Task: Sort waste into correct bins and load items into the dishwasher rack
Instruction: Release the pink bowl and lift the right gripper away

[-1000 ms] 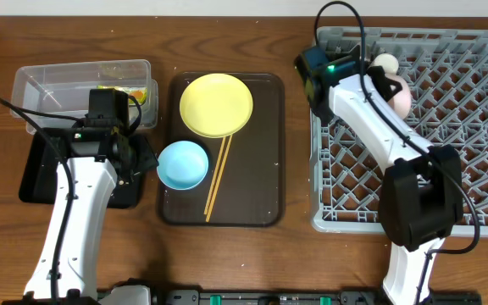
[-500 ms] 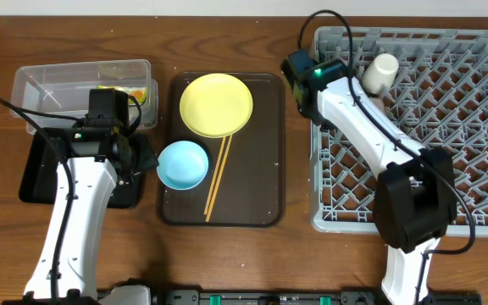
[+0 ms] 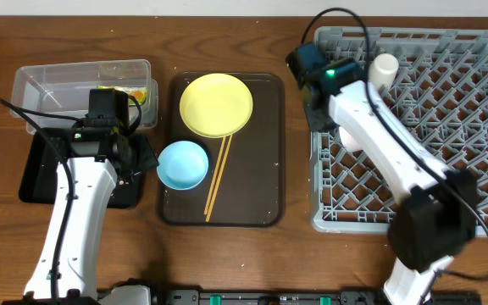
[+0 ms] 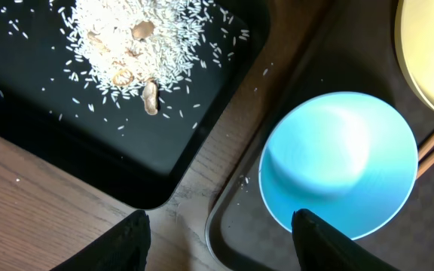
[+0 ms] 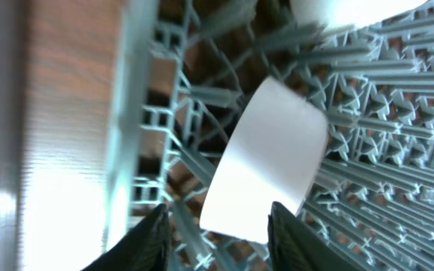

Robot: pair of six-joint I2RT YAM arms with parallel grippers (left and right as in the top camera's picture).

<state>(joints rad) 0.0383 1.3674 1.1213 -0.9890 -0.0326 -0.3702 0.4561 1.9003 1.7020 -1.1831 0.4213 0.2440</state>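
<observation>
Seen from above, this is a robot test bench staged as a kitchen clean-up corner. A left arm (image 3: 79, 203) and a right arm (image 3: 388, 152), both white and black and trailing black cables, stand at a brown wooden table (image 3: 227, 263). On it sit a grey dish rack (image 3: 481, 102), a brown serving tray (image 3: 257, 186) holding a yellow plate (image 3: 216, 104), a blue bowl (image 3: 182, 164) and chopsticks (image 3: 219, 178), and a black tray (image 4: 66, 158) strewn with rice (image 4: 134, 30).

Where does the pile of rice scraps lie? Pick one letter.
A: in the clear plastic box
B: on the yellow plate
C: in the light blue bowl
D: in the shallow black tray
D: the left wrist view shows the rice scraps heaped in the black tray, while the light blue bowl beside it looks empty.
</observation>
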